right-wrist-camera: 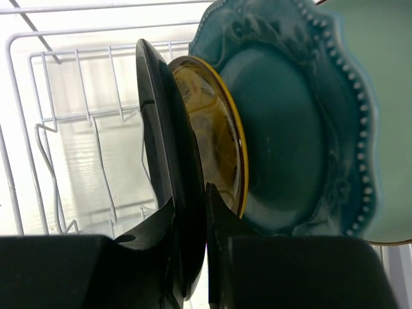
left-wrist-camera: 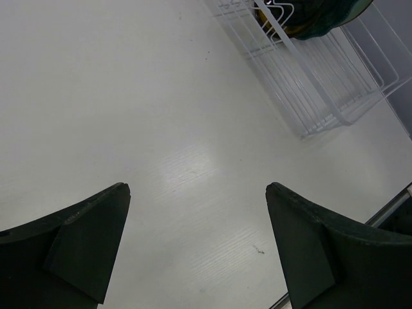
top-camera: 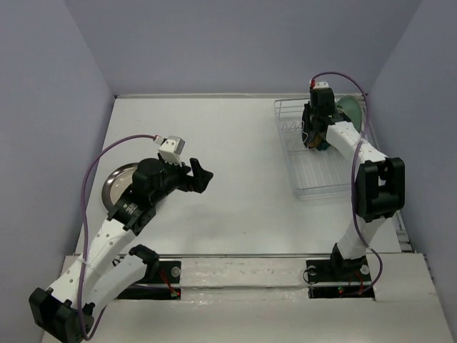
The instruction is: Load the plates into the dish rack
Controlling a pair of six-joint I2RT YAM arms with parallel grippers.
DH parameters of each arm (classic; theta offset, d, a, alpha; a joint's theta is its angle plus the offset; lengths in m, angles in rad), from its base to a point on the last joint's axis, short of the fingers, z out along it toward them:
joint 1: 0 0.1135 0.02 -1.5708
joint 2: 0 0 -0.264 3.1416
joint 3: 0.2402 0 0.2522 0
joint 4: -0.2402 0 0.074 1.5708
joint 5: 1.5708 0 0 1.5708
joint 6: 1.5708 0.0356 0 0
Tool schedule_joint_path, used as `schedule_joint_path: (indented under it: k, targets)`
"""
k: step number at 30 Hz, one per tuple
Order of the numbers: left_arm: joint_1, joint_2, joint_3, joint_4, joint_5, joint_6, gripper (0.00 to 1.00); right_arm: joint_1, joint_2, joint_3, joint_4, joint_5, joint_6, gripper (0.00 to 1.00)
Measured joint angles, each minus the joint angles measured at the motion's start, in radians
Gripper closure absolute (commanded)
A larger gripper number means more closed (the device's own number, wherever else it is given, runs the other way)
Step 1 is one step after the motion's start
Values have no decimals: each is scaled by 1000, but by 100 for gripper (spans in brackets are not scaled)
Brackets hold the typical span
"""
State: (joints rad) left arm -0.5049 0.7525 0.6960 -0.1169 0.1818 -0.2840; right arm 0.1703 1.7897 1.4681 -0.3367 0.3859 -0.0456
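The white wire dish rack (top-camera: 314, 182) stands at the far right. In the right wrist view, the scalloped dark teal plate (right-wrist-camera: 283, 135), the small yellow patterned plate (right-wrist-camera: 215, 138) and the pale mint plate (right-wrist-camera: 380, 116) stand upright in the rack (right-wrist-camera: 64, 129). My right gripper (right-wrist-camera: 205, 212) is shut on the rim of the small black plate (right-wrist-camera: 164, 141), upright next to the yellow one. The silver metal plate (top-camera: 114, 184) lies flat at the left, partly under my left arm. My left gripper (top-camera: 203, 175) is open and empty above the table. I cannot make out the cream plate.
The rack's near half (left-wrist-camera: 315, 96) shows only bare wire slots. Grey walls enclose the table on three sides. A rail (top-camera: 243, 256) runs along the near edge between the arm bases.
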Motion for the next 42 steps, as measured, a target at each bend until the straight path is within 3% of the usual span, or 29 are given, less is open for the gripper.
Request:
schedule_joint_path:
  k: [1, 3, 4, 10, 17, 19, 24, 27, 31, 36, 42]
  targets:
    - [0, 1, 0, 0, -1, 0, 3, 0, 4, -4, 0, -5, -1, 48]
    - [0, 3, 0, 0, -3, 0, 3, 0, 4, -6, -1, -5, 6, 18]
    - [0, 3, 0, 0, -3, 0, 3, 0, 4, -6, 2, -4, -2, 15]
    - [0, 4, 0, -1, -6, 0, 3, 0, -2, 36, -29, -18, 30, 14]
    - [3, 5, 0, -1, -12, 0, 3, 16, -126, 63, -51, -203, 189, 9]
    - [9, 5, 0, -2, -28, 0, 3, 45, -158, 54, -35, -250, 238, 6]
    - [26, -11, 1, -23, -140, 2, 3, 260, -159, 11, 76, -367, 388, 4]
    - [32, -76, 1, -41, -242, -2, 2, 436, -70, -11, 190, -432, 493, 5]
    - [34, -205, 19, -43, -344, -6, 2, 578, 116, -23, 328, -509, 651, 8]
    - [19, -322, 35, 9, -432, -3, 2, 654, 307, -6, 392, -558, 785, 10]
    - [5, -317, 15, 36, -451, -1, 2, 727, 521, 188, 462, -614, 890, 15]
